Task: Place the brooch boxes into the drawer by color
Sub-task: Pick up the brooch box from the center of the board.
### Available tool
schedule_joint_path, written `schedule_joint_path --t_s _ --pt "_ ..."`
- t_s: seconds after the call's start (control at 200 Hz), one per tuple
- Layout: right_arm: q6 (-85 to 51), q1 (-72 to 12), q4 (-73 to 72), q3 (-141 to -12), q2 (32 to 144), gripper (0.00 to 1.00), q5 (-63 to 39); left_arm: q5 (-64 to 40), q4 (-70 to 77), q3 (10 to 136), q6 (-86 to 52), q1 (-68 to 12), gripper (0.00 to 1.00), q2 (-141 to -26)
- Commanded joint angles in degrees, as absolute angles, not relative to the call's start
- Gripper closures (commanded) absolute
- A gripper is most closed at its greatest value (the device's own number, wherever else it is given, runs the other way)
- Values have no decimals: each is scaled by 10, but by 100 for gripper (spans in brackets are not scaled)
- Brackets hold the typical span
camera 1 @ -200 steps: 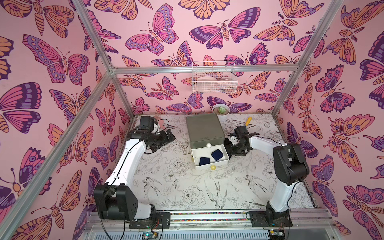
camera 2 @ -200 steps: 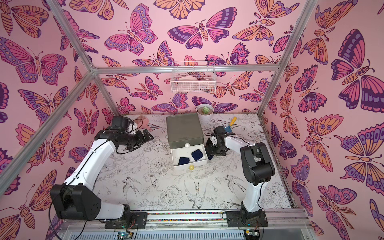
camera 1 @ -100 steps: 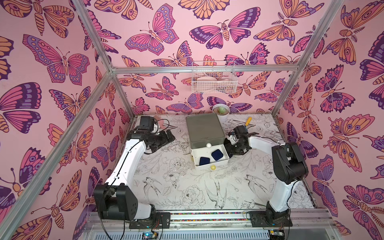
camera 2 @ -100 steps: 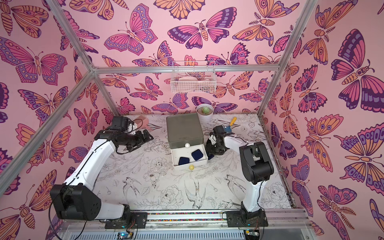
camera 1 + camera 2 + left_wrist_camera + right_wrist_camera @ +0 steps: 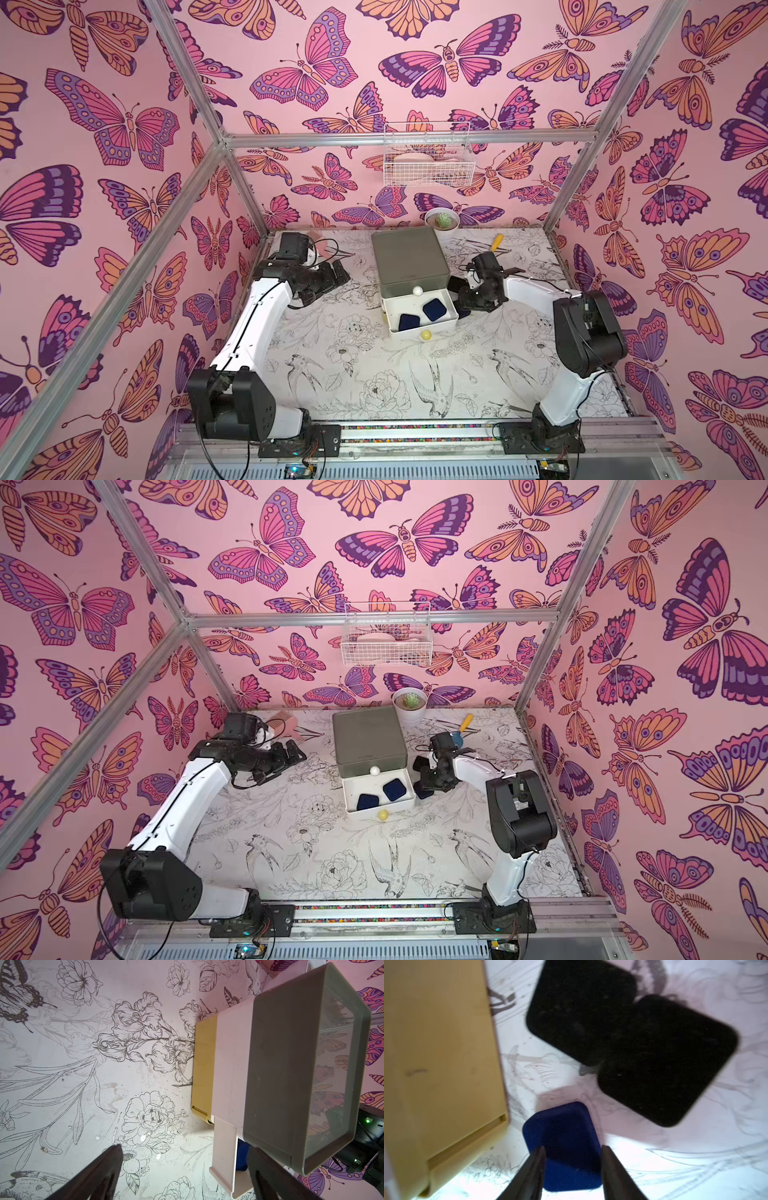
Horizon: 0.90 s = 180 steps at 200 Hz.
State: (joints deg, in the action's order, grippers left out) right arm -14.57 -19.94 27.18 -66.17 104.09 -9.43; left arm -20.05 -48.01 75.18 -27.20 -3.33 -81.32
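The worktop is a flat white sheet printed with black line drawings of flowers and birds. Toward its back stands the drawer chest, a boxy, smooth plastic piece with rounded corners and a matt grey-green top. Its white middle tier is pulled out in front; the yellow bottom tier is pushed in.

The left tool hangs off the chest's left-arm side, well apart from it, fingers spread wide and empty. The right tool sits low, just beside the chest's other side, near the front corner of the yellow tier. Its two dark, tapering fingers straddle a navy box, one at each flank; I cannot tell whether they press it.

That box is a velvety rounded square. Just beyond it, farther from the chest front, lie two black boxes of the same shape and nap, their corners meeting. Two more navy boxes lie inside the open white tier, side by side and slightly askew.

Smallest are the ball knobs: white above the open tier, yellow before it.
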Motion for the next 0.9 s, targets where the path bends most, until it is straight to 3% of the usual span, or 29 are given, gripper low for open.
schedule_joint_path --t_s 0.0,0.115,0.326,0.516,0.897 --pt "-148 -196 299 -658 1037 36 -52 -197 -486 750 -262 -30 0 -802" --pt "-148 -196 298 -652 1030 27 -50 -196 -486 747 -262 -31 0 -800" --pt "-139 -199 287 -655 1003 19 -91 -199 -487 749 -261 -31 0 -800" --pt "-125 -209 273 -657 993 17 -123 -199 -486 751 -262 -31 0 -801" --pt "-120 -214 281 -670 1052 17 -89 -198 -488 751 -259 -29 0 -797"
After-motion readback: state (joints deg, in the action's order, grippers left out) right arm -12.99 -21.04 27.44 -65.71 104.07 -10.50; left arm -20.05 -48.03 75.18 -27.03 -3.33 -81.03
